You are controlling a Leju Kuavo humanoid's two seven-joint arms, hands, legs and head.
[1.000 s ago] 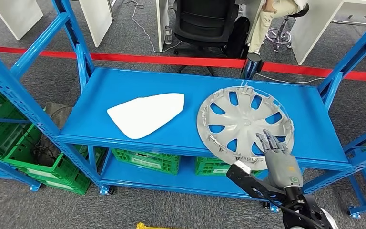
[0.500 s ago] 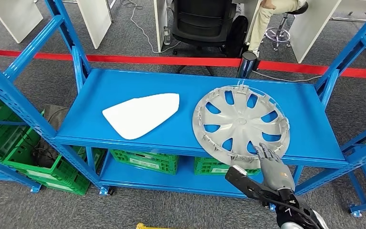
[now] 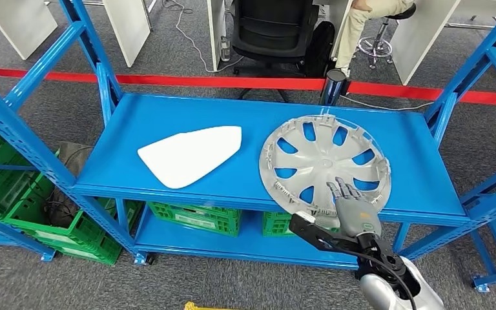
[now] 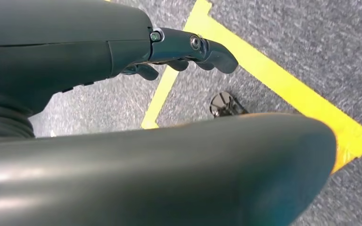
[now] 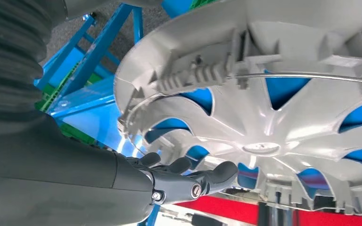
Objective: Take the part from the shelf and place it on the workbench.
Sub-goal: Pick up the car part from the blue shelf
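A grey hubcap (image 3: 323, 165) lies flat on the right half of the blue shelf (image 3: 168, 110), its near rim slightly over the front edge. My right hand (image 3: 351, 206) is at that near rim, fingers spread over the top and the thumb stretched out below the edge; it grips nothing. In the right wrist view the hubcap (image 5: 273, 103) looms close beyond the extended fingers (image 5: 193, 176). A flat white part (image 3: 190, 154) lies on the shelf's left half. My left hand (image 4: 184, 47) hangs over the carpet holding nothing, fingers loosely extended.
Blue shelf uprights (image 3: 103, 77) stand at the corners. Green crates (image 3: 200, 216) sit on the lower level, with more at the far left (image 3: 13, 187). Beyond the shelf are a red barrier belt (image 3: 200, 81), an office chair (image 3: 274, 29) and a seated person (image 3: 368, 16). Yellow floor tape (image 4: 273, 80) lies below the left hand.
The view has shifted slightly. My right hand has moved left along the hubcap's near rim and a little farther in from the shelf's front edge. The hubcap and the white part have stayed put.
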